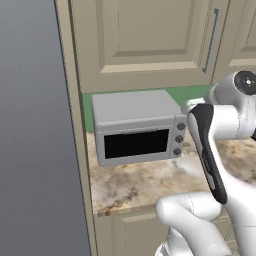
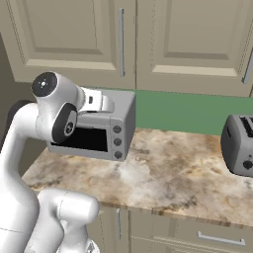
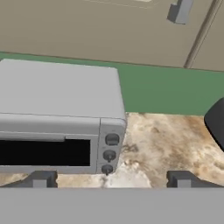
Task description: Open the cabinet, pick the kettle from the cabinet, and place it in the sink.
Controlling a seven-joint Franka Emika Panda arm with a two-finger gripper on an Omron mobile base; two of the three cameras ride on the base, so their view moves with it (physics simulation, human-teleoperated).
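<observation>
1. The gripper [image 3: 111, 179] hangs above the marble counter [image 1: 150, 182], its 2 dark fingertips [image 3: 40, 178] spread wide with nothing between them, looking past the front of the toaster oven [image 1: 137, 127].
2. The cabinet [image 1: 145, 42], the beige upper unit directly above the toaster oven, is fully shut. Its long grey bar handle [image 1: 212, 40] runs vertically along the door's right edge, so I judge the hinge sits on the left and the door will swing out toward the robot.
3. The kettle and the sink cannot be located from here; with the door closed, the kettle is presumably behind it.
4. In my judgement the task is at its very start: the hand is well above the counter, near the height of the toaster oven's top, and must rise to reach the handle, which explains the wide-open jaws, ready to straddle the bar.
5. A grey toaster [image 2: 240, 146] stands far to the right on the counter, well apart from the toaster oven, with green backsplash [image 2: 183, 112] between them.
6. Risk, as I see it: the toaster oven sits just below the door, leaving little clearance for the forearm on the upward move.
</observation>
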